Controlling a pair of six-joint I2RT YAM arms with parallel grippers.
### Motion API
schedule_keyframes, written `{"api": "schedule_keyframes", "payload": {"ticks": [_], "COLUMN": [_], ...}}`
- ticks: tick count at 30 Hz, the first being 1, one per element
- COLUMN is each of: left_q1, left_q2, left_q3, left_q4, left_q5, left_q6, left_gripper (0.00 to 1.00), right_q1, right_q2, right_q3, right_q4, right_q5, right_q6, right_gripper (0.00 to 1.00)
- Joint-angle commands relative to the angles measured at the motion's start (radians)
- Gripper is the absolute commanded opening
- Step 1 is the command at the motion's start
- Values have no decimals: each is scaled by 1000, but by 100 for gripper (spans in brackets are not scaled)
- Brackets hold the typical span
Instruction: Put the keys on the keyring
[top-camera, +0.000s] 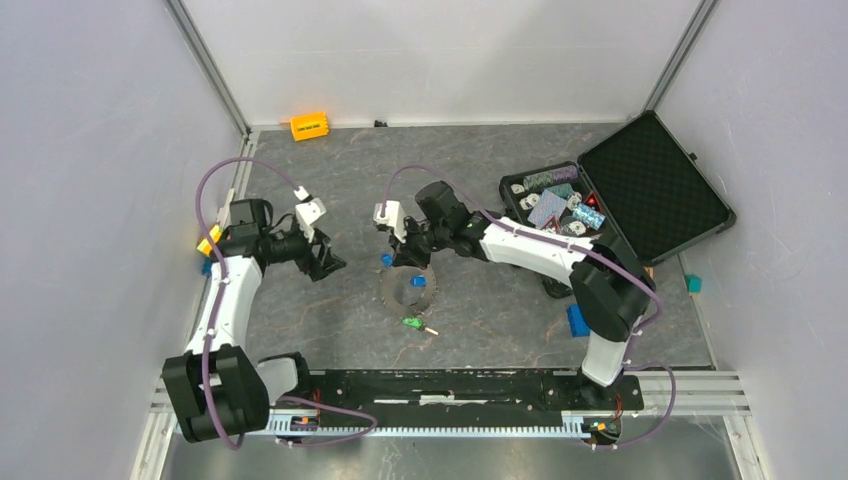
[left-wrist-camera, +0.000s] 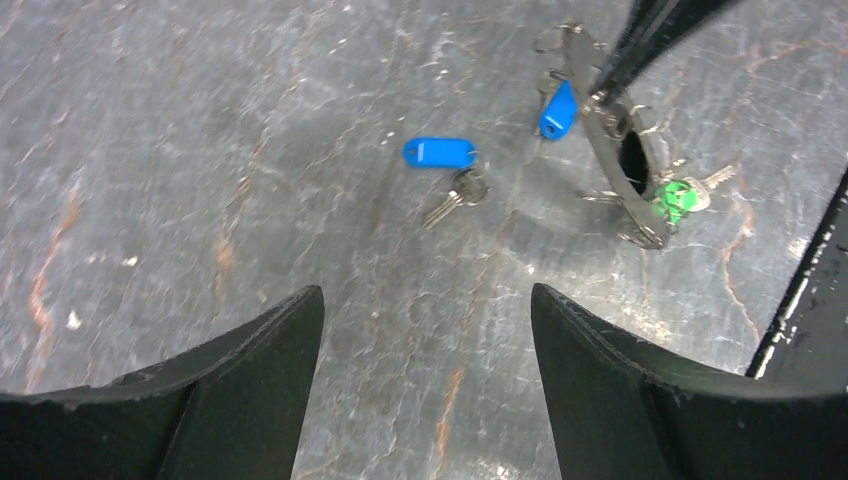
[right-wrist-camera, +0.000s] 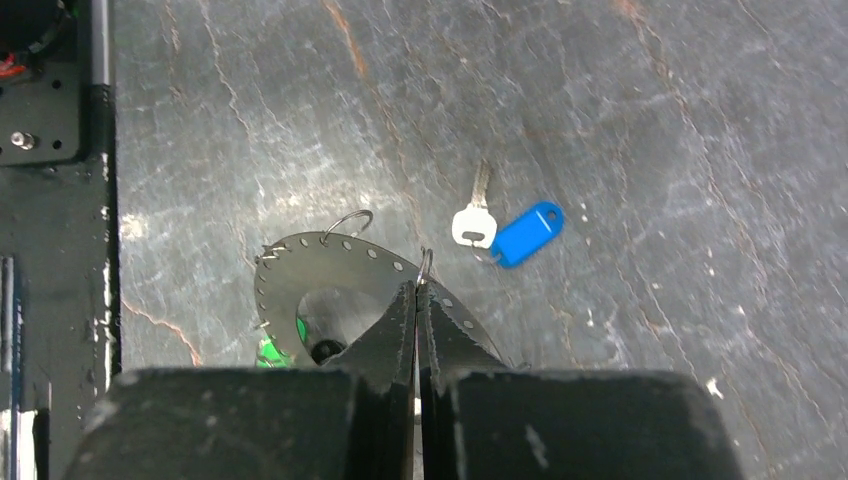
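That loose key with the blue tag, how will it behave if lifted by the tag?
The blue-tagged key likely dangles and swings, since tag and key join only through a small ring. Lying flat on the smooth table, it probably slides when pushed.

Right wrist view: your right gripper (right-wrist-camera: 418, 292), fingers pressed together, covers near part of keyring (right-wrist-camera: 320, 265). Tips grip its rim. Green tag (right-wrist-camera: 268, 352) mostly hidden behind keyring.
Left wrist view: left gripper (left-wrist-camera: 425, 295) finger bases cut off by bottom edge.
Top view: contents of case (top-camera: 655, 185) too small for you to identify.
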Motion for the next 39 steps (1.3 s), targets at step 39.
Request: {"api": "schedule_keyframes", "payload": {"ticks": [39], "left_q1": [-607], "left_q2": [55], "left_q3": [79], "left_q4": [448], "left_q5": [194], "left_q6": [-166], "left_gripper": [68], "right_q1": [-250], "right_q2": [-383], "right_q3": [-167], "right_q4": [-80], "right_q5": [-658], "right_q6": [-312], "right_gripper": [0]}}
